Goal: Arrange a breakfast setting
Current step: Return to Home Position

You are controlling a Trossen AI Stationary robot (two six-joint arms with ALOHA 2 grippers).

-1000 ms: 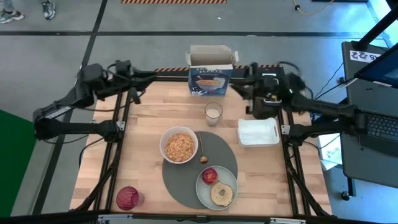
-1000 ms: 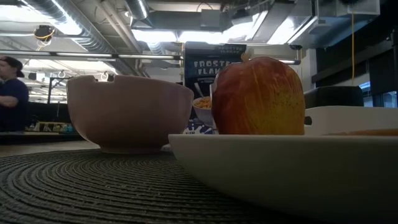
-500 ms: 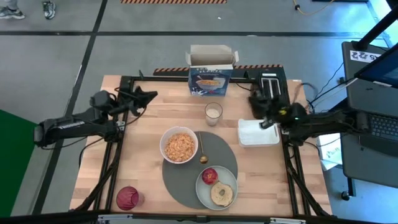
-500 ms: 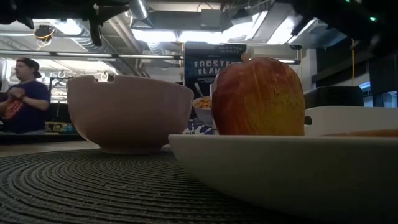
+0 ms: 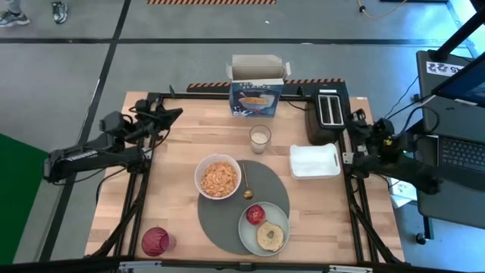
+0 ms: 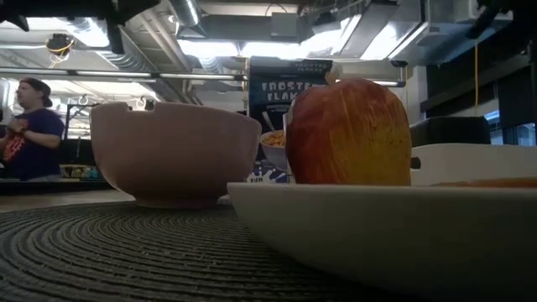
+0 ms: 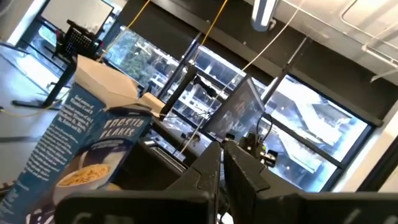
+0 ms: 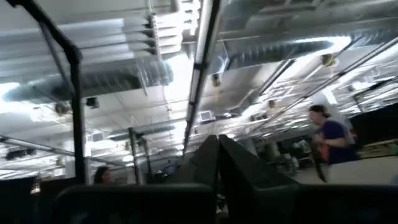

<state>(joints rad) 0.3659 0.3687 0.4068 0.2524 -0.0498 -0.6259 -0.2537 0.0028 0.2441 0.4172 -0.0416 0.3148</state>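
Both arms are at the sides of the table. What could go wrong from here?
1. The left gripper points toward the tall, open blue cereal box; a swing that way might tip it.
2. The right gripper hangs close beside the black toaster and might clip it.
3. The red apple lies loose on the pale-green plate; a jolt to the table might roll it off.

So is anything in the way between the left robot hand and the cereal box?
No. The left gripper hangs over the back left of the table, and only bare wood shows between it and the cereal box.
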